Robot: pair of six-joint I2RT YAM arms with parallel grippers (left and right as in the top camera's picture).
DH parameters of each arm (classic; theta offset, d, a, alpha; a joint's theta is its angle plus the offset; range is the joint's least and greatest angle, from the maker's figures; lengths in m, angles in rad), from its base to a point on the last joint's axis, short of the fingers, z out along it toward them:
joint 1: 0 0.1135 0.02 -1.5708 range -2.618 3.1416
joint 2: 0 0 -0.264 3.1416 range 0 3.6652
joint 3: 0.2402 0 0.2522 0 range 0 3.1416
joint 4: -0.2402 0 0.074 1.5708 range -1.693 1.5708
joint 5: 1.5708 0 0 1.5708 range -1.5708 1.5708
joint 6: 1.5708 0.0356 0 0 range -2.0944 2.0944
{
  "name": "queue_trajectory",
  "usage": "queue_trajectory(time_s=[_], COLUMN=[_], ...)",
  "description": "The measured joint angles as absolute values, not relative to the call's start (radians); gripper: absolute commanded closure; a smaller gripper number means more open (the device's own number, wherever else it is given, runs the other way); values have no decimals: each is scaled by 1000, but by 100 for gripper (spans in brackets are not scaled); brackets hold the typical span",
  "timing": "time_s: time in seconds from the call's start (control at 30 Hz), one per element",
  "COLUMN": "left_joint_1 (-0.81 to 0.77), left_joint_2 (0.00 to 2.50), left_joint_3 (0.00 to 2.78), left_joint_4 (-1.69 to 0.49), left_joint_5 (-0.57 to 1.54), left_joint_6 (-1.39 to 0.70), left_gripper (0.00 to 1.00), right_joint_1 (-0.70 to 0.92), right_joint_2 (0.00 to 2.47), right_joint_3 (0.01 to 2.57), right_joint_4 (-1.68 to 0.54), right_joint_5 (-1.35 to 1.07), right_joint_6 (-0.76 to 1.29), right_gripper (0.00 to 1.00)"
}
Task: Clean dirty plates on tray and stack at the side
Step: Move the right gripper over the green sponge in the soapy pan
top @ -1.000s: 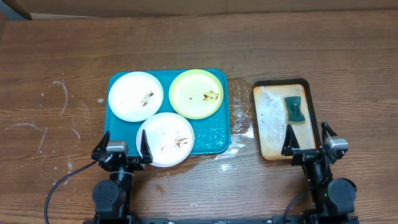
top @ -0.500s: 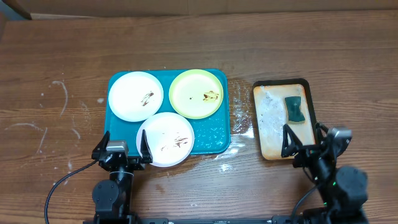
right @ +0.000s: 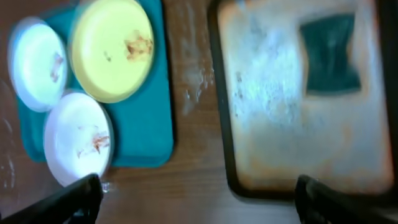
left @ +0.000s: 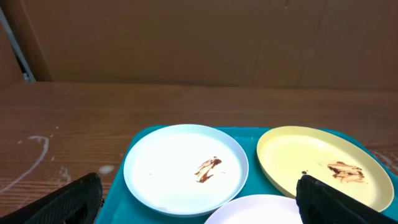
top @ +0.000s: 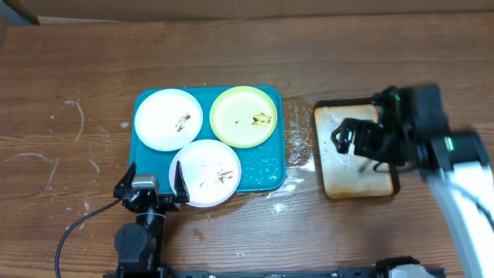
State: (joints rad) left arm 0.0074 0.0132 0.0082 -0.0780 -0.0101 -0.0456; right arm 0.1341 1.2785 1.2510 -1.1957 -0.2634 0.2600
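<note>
Brown wood table [top: 77, 62] with white scratches (brown board [left: 186, 37] behind). Left gripper [top: 152, 176] and right gripper [right: 200, 198] spread wide, empty.

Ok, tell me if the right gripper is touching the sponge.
Apart. The right wrist view shows the sponge lying free on its tray, far ahead of the open right gripper.

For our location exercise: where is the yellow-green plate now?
Overhead view: the yellow-green plate lies in the far right corner of the teal tray, right of one white plate, behind the other.
</note>
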Motion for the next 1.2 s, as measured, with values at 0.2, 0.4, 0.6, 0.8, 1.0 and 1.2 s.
queue_trajectory(time_s=[0.2, 0.4, 0.6, 0.8, 1.0, 1.2], left_joint_1=[7, 7, 7, 7, 7, 7], left_joint_2=[13, 13, 13, 13, 13, 13], left_joint_3=[8, 8, 8, 8, 8, 8], left_joint_4=[-78, -78, -78, -78, -78, -78], left_joint_5=[-10, -10, -10, -10, -10, -10], left_joint_6=[-46, -46, -46, -46, -46, -46], left_gripper=[0, 0, 0, 0, 0, 0], right_joint_1=[134, 133, 111, 99, 98, 63], right_joint_2=[1518, 1572, 1572, 1572, 1576, 1693], right_joint_3=[1354, 1354, 1356, 1356, 1356, 1356], right_joint_4=[-1303, -1291, -1226, -1211, -1174, -1166], right_joint_5=[-262, -121, 99, 138, 102, 52], right_joint_6=[234, 223, 217, 216, 208, 194], right_gripper=[0, 0, 0, 0, 0, 0])
